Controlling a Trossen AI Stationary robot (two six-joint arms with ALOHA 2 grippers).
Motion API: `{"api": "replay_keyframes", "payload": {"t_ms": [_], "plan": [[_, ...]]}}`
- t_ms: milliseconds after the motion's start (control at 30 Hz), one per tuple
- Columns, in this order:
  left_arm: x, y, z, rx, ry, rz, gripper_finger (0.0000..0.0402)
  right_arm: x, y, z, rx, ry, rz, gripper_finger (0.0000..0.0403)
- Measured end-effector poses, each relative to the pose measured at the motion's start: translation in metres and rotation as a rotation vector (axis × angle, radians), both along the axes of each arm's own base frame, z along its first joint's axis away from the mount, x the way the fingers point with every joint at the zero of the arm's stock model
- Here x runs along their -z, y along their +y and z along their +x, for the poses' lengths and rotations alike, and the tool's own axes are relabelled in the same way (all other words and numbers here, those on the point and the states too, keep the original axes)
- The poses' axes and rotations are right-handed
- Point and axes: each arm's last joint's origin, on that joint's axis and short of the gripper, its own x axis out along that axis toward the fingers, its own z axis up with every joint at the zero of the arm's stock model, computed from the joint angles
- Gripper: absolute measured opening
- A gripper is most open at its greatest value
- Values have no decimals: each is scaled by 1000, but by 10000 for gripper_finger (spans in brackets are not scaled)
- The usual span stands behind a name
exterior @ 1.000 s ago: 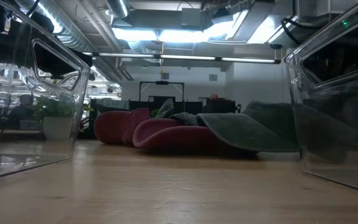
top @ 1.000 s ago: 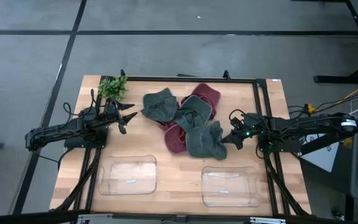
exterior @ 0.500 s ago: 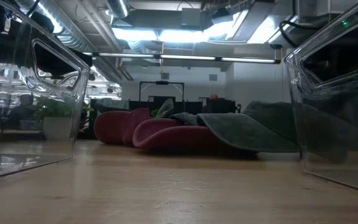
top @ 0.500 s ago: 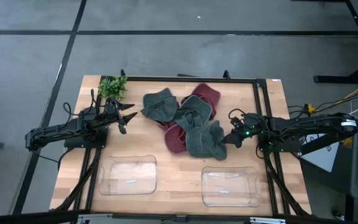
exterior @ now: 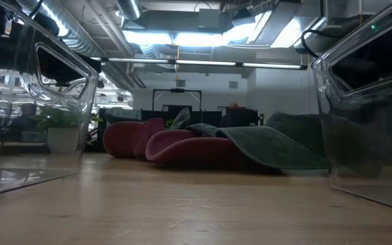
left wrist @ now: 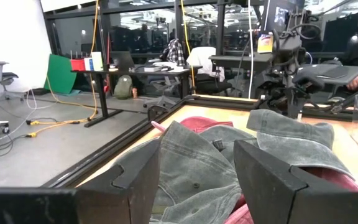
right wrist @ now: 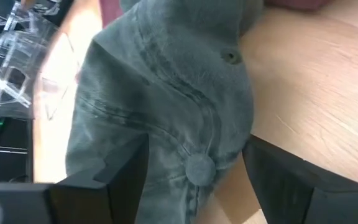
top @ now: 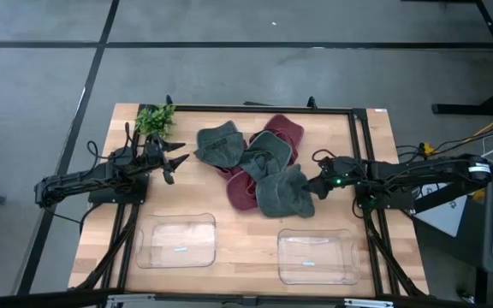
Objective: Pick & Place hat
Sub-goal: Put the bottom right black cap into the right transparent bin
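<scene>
Two clear plastic bins are sitting along the near edge of the wooden table, the left bin and the right bin. Just beyond the right bin, a faded grey-green cotton cap is lying at the near end of a heap of caps. The right gripper is hovering at this cap's right edge with its fingers spread wide on either side of the crown. Dark red caps and more grey-green caps are piling up behind. The left gripper is waiting left of the heap, fingers parted and empty. A small green potted plant is standing at the far left corner.
</scene>
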Motion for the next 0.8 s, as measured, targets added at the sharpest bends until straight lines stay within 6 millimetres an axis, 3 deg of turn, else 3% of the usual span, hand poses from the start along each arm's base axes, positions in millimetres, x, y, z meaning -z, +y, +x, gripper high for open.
{"api": "replay_keyframes", "payload": {"t_ms": [400, 800], "plan": [[0, 0, 0, 0, 0, 0, 198, 15, 1, 0, 1, 136, 86, 259], [0, 0, 0, 0, 0, 0, 198, 19, 1, 17, -53, 59, 133, 259]]}}
